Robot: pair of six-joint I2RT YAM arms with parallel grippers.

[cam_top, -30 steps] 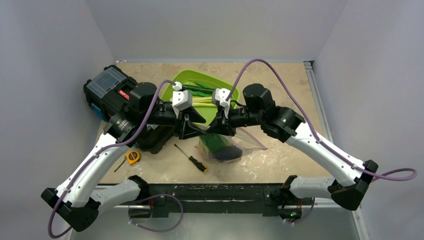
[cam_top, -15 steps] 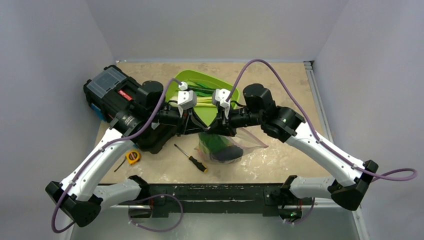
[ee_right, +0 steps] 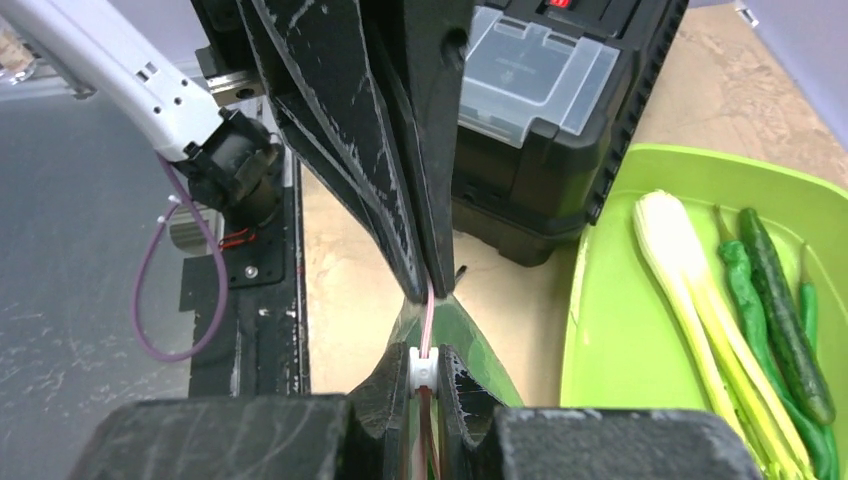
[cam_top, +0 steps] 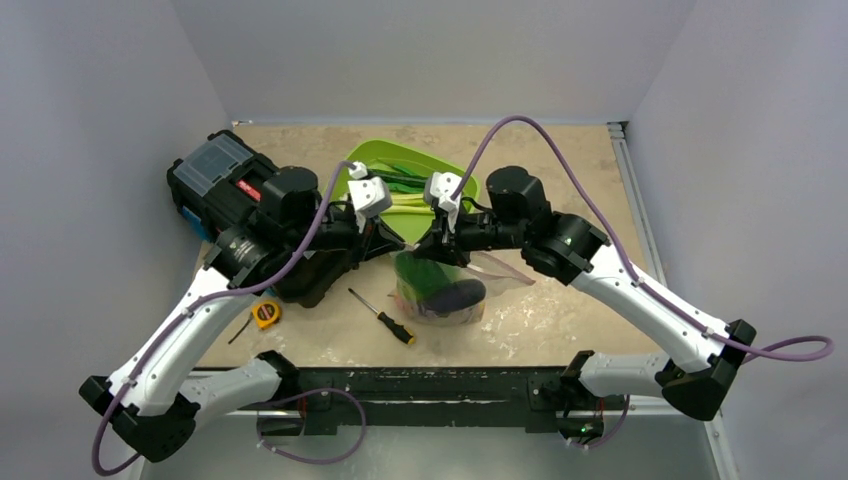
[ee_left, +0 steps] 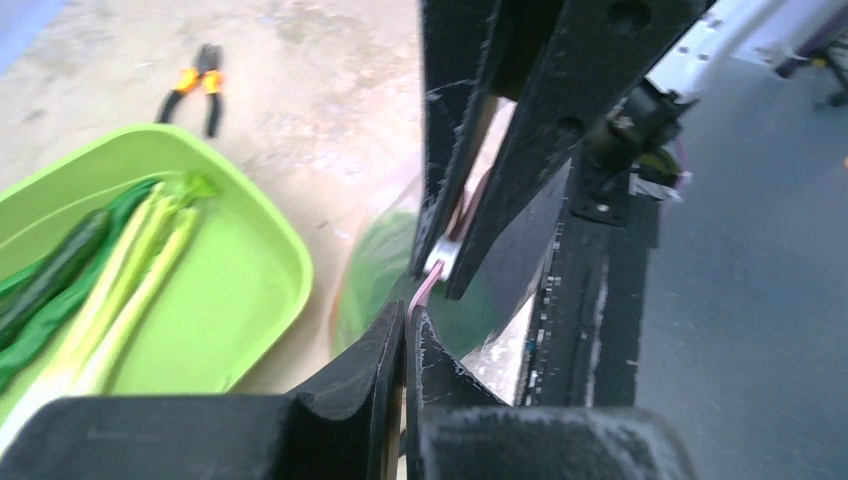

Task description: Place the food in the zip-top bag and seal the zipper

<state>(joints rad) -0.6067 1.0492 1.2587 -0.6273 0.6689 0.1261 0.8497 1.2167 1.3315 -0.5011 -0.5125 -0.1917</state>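
Zip-top bag (cam_top: 440,295), seen from above, sits near the middle of the table (cam_top: 560,320) with some food (cam_top: 458,293) inside, and bok choy (cam_top: 412,203) and green pods (cam_top: 400,180) stay in the tray (cam_top: 465,182) by the back edge, but filling looks finished. From the left wrist, the left claw (ee_left: 405,335), half open a second ago, is now closed tight on the zipper (ee_left: 425,290). From the right wrist, the right claw (ee_right: 425,372) pinches the zipper tightly too.

Plain pale-grey walls (cam_top: 430,50) enclose a mottled beige tabletop (cam_top: 560,170) on three sides.
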